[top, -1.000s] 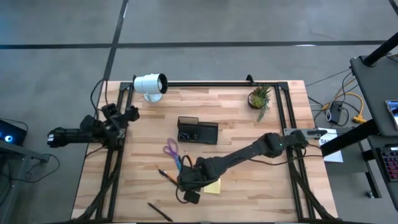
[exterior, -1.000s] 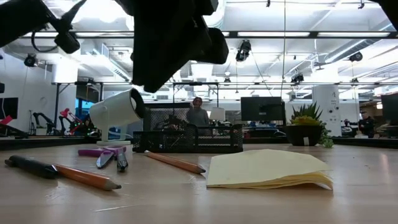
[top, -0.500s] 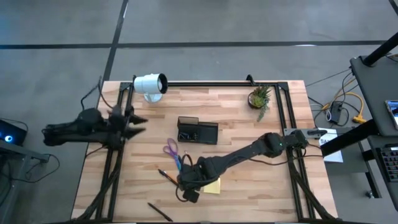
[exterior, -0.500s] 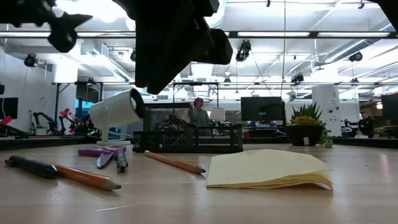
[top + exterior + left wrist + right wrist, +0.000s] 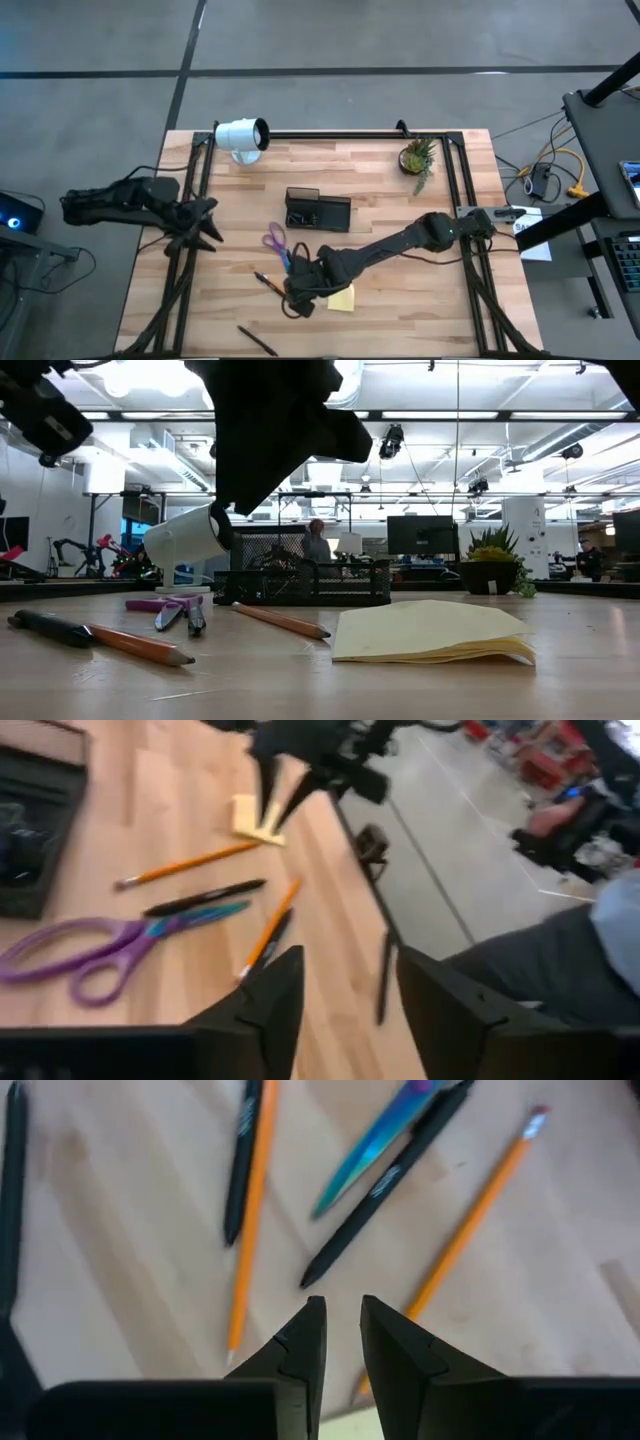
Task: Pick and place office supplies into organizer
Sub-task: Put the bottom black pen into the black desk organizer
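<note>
From above, the right gripper (image 5: 300, 303) hung low over the near part of the wooden desk (image 5: 380, 190), just beside the square yellow sticky-note pad (image 5: 341, 298) and next to the loose pens (image 5: 270, 284), while the purple-handled scissors (image 5: 277, 243) lay between that cluster and the black organizer (image 5: 318, 211) farther back. The left gripper (image 5: 205, 222) sat at the desk's left edge, well apart from all of these, its fingers spread and empty. A white lamp (image 5: 242, 136) and a small potted plant (image 5: 417, 156) stood at the far corners. At desk height, the pad (image 5: 430, 631) showed as a thin, slightly curled paper stack, an orange pencil (image 5: 283, 622) lay slanted before the mesh-walled organizer (image 5: 300, 582), another pencil (image 5: 138, 645) met a black pen (image 5: 48, 628) end to end, and the scissors (image 5: 165, 605) lay flat. From the left wrist, the left gripper (image 5: 345, 982) stood apart with nothing between its fingers; the scissors (image 5: 95, 942) and pens (image 5: 205, 897) lay beyond. From the right wrist, the right gripper (image 5: 342, 1325) was narrowed to a slim gap, holding nothing, poised just above an orange pencil (image 5: 470, 1225) and a black pen (image 5: 385, 1180) on smooth pale wood.
</note>
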`<state>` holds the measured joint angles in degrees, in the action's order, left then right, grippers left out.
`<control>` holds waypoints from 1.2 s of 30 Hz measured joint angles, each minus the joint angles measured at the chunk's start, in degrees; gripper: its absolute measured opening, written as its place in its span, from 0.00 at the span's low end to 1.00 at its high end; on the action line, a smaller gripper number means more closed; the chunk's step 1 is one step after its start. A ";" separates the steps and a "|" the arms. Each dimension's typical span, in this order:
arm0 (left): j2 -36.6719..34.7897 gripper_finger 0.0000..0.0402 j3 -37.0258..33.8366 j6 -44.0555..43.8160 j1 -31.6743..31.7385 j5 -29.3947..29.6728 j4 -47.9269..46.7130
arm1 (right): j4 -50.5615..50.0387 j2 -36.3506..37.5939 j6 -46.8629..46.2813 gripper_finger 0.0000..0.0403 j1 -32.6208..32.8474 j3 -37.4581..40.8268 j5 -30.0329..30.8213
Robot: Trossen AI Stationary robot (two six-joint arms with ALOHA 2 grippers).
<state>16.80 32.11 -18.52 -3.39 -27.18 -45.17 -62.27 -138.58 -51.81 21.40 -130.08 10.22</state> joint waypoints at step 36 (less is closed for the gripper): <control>47.13 0.01 5.91 -17.14 -51.04 35.28 22.75 | 0.28 4.59 -0.05 0.15 0.58 1.08 11.90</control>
<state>63.92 38.01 -35.66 -54.43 8.10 -22.42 -61.99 -133.99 -51.86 21.98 -129.01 22.11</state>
